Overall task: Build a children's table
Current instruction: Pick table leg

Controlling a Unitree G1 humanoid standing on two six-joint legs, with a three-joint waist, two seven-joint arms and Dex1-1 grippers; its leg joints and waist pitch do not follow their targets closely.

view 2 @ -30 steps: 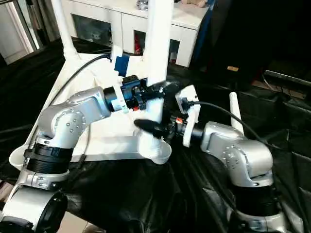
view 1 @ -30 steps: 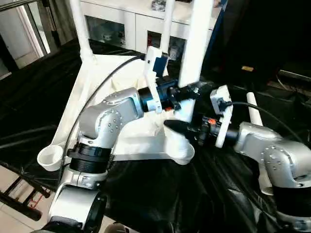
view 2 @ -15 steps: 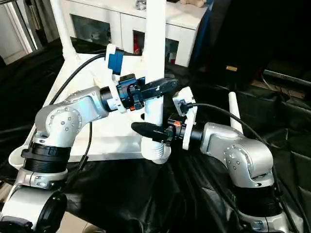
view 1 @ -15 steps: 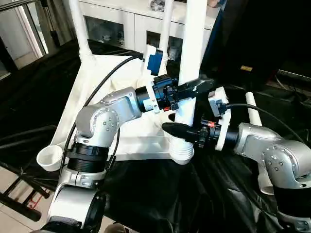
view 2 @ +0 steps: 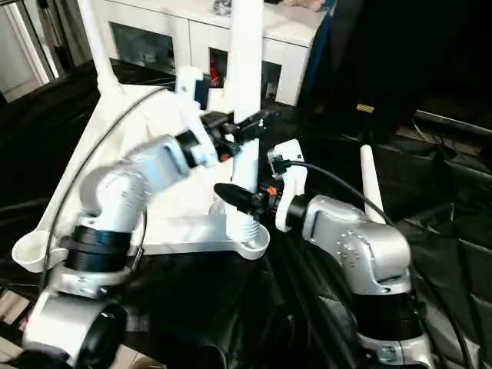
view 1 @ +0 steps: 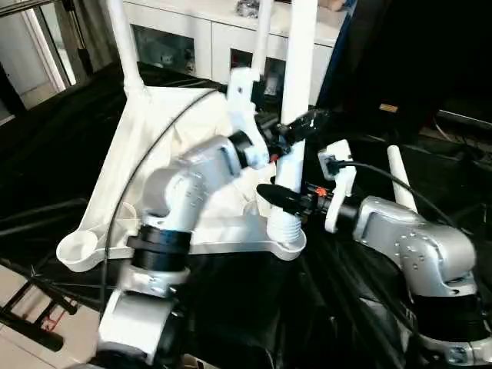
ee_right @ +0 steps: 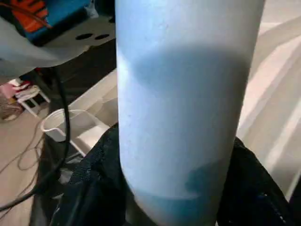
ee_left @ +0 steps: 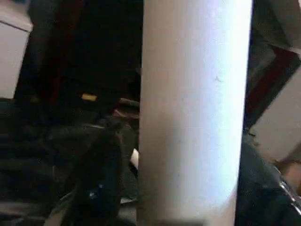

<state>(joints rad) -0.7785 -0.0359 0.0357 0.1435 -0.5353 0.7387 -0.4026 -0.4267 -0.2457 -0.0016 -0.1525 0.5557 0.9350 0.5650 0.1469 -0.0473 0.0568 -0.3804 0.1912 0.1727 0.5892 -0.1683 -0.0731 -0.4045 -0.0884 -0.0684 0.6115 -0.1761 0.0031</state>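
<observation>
The white tabletop [view 1: 154,146] lies underside up on the black-draped work table. A white leg [view 1: 298,77] stands upright in its near right corner socket [view 1: 286,241], with the ribbed end showing just above the rim. My left gripper [view 1: 294,132] is open around the leg partway up. My right gripper [view 1: 281,201] is shut on it lower down, just above the socket. The leg [ee_left: 193,113] sits between dark fingers [ee_left: 101,183] in the left wrist view. In the right wrist view the leg [ee_right: 183,94] has black fingers [ee_right: 94,188] touching both sides.
Two more legs stand in the far corners, one at the back left [view 1: 123,46] and one at the back [view 1: 263,34]. The near left socket [view 1: 77,247] holds nothing. A loose leg [view 1: 400,181] lies on the black cloth to the right. A white cabinet [view 1: 192,38] is behind.
The leg went from standing over the corner to standing upright in the socket. My left arm moved sideways and turned around the leg. My right gripper stayed low on it.
</observation>
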